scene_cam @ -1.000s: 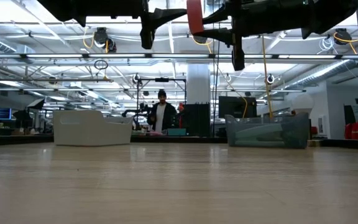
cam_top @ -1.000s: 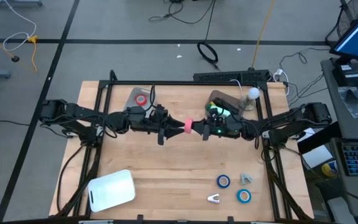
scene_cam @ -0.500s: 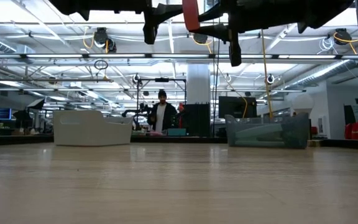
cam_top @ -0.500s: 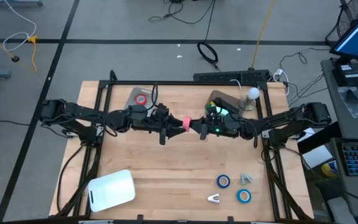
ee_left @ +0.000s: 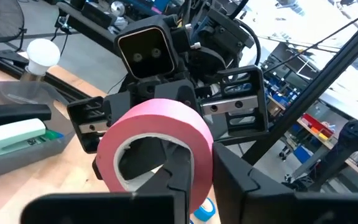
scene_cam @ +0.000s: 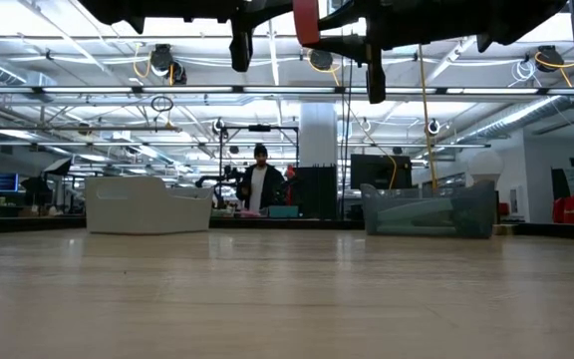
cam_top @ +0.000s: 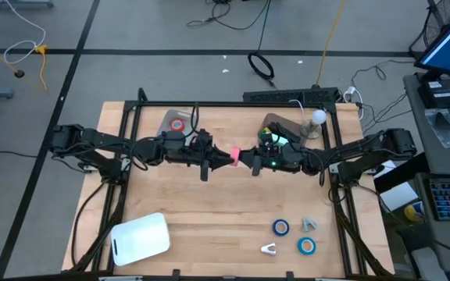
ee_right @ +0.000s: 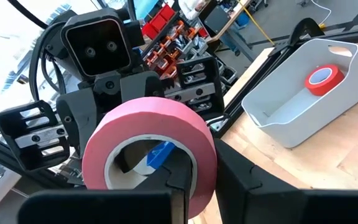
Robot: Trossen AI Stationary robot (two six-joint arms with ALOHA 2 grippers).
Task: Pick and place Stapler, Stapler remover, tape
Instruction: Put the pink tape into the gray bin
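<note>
Vs a sec ago: left claw (cam_top: 222,156) now closer in, clamped on the pink tape roll (cam_top: 233,156) w/ right claw (cam_top: 244,157) — before, roll only in right claw, left one apart a bit short of it. Both claws now pinch the same roll, fingers thru its centre hole, mid-air above bench (cam_top: 225,211) centre, meeting nose to nose. Seen in left wrist view as pink ring (ee_left: 157,146) w/ right claw behind; same in right wrist view (ee_right: 151,152) w/ left claw behind. In low view, roll (scene_cam: 306,22) high at top of picture, well off the bench top. Open room: wide bare wood under both arms & across front-centre; arms span the bench side to side at mid-depth. Front left near the edge: white bin (cam_top: 141,239), upside down or closed, contents not visible. Front right near the edge: two blue tape rolls (cam_top: 280,227), (cam_top: 307,246), a small staple remover (cam_top: 269,249) & another small grey bit (cam_top: 309,224), all apart from each other. Back left: grey bin (cam_top: 169,123) w/ a red tape roll (cam_top: 177,124) inside. Back right: clear bin (cam_top: 283,127) w/ stapler (ee_left: 14,134) inside, white bulb (cam_top: 318,117) just beside.
</note>
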